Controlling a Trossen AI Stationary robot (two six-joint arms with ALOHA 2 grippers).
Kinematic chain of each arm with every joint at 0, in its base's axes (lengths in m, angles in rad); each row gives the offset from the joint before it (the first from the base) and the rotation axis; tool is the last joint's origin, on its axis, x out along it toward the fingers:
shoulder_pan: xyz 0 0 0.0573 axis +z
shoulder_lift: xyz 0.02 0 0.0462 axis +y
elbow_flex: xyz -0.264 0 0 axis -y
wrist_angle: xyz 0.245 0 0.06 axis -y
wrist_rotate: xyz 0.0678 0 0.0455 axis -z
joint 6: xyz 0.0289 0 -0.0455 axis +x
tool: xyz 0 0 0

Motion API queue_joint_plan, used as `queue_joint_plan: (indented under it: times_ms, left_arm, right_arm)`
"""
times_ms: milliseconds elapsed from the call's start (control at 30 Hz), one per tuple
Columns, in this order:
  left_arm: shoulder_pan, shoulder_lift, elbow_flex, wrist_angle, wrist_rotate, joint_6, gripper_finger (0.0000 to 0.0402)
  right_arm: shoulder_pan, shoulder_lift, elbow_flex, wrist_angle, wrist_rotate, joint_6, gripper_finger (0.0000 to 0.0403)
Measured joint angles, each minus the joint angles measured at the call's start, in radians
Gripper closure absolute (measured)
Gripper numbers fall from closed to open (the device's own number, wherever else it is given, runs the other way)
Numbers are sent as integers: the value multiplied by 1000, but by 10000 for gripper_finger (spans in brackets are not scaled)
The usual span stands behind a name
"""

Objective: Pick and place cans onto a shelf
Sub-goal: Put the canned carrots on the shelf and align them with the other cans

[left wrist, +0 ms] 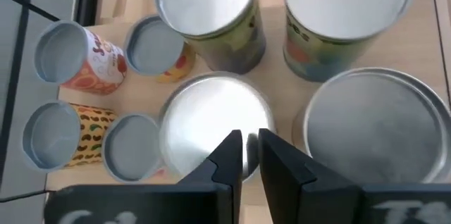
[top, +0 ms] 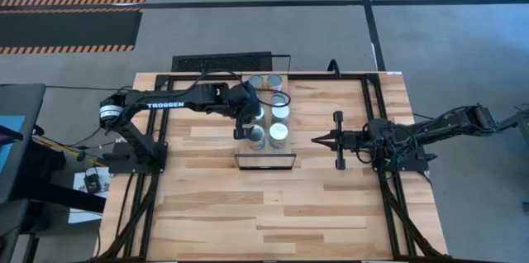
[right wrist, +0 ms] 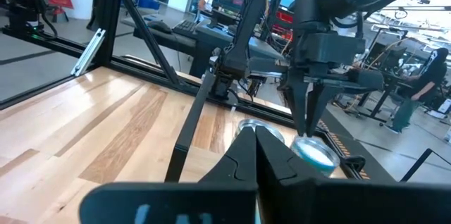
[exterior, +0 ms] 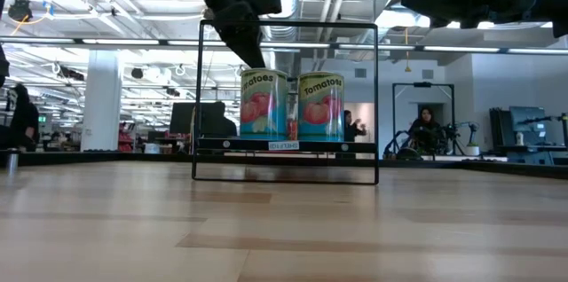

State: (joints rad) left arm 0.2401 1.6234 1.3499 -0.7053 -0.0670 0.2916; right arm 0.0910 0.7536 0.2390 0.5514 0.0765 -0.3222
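Note:
Several cans stand upright on the shelf, a narrow light-wood board in a thin black frame at the table's middle. In the low view two "Tomatoes" cans stand side by side on the board. My left gripper points down over the shelf's left side, shut, its tips above the silvery top of a large can. Small cans with pale-blue tops stand beside it. My right gripper is shut and empty, level, to the right of the shelf. My left gripper's shut fingertips stand over the near rim of the large can's silvery top, coming from above and pointing down. Whether they touch the top, I cannot tell.
The shelf's black frame rises around the cans. Black rails run along the table's right and far sides. Bare planks lie between the shelf and the near edge. People stand in the room behind the table.

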Motion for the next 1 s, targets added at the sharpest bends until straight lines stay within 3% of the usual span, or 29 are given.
queue_joint_plan:
  times_ms: [700, 1000]
  left_arm:
    - [33, 97, 1, 192, 37, 38, 401]
    - [62, 87, 0, 140, 42, 35, 401]
  right_arm:
    - [0, 0, 0, -11, 0, 0, 396]
    - [0, 0, 0, -16, 1, 0, 396]
